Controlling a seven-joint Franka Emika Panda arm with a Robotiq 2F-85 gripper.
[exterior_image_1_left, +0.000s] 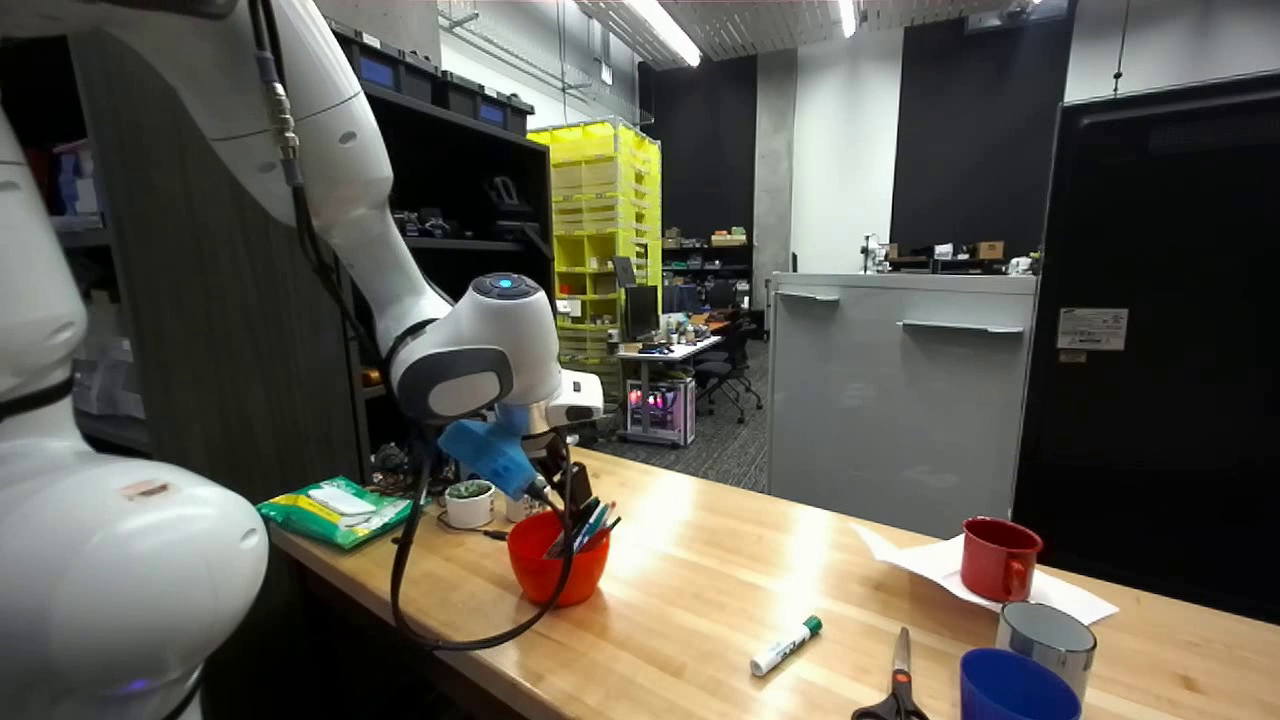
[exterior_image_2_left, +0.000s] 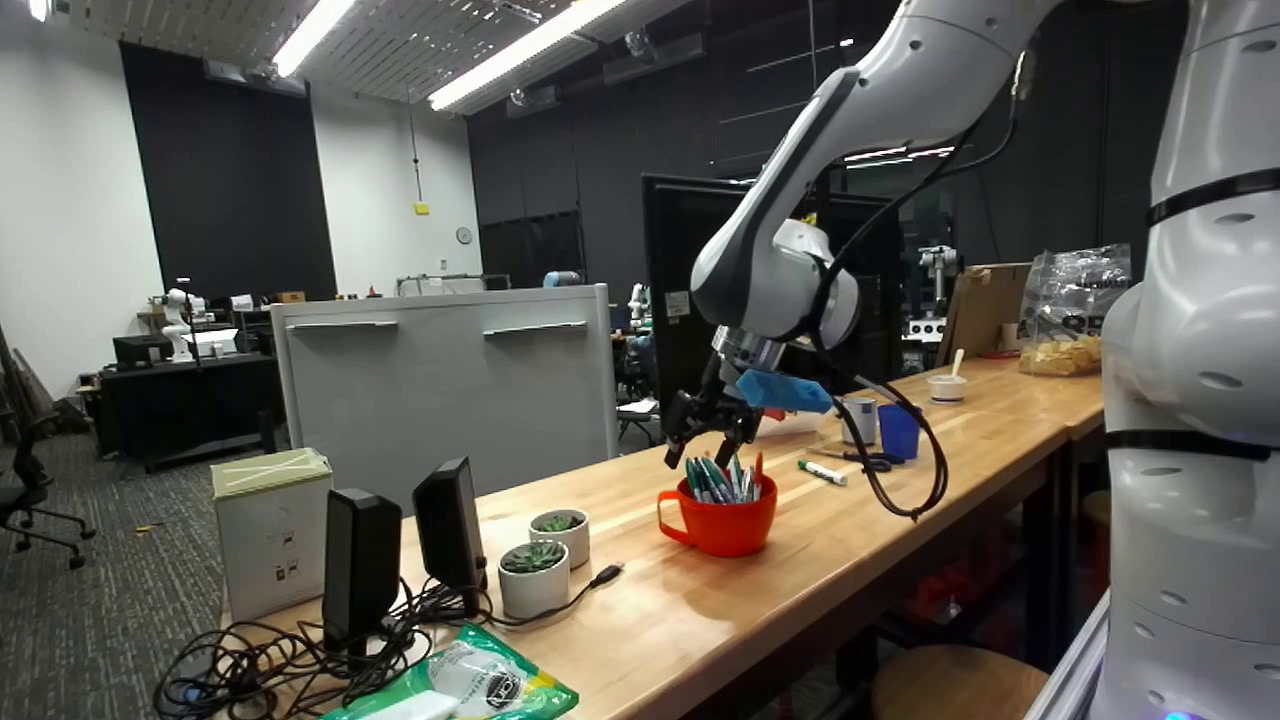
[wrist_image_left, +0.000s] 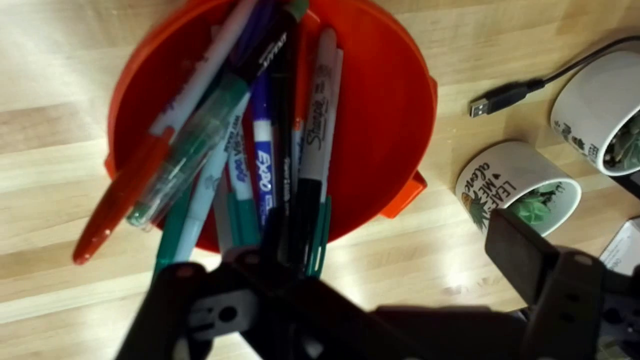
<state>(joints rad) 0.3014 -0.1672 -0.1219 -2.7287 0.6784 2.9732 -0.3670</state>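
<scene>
Jaws spread and empty, the black two-fingered gripper (exterior_image_2_left: 700, 458) has a round, orange-red plastic cup (exterior_image_2_left: 735, 530) just below and to one side, its slim, mixed-colour pens and markers (wrist_image_left: 264, 167) slanting toward one finger, long axes roughly across the line between the jaws.

Pens (wrist_image_left: 264, 165) crowd one side of the red cup (wrist_image_left: 382, 120), leaving room opposite

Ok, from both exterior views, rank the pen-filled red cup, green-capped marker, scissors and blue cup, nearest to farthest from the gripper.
1. Pen-filled red cup: just below the gripper.
2. Green-capped marker: lying on the table.
3. Scissors: past the marker.
4. Blue cup: past the scissors, beside the silver cup.
</scene>
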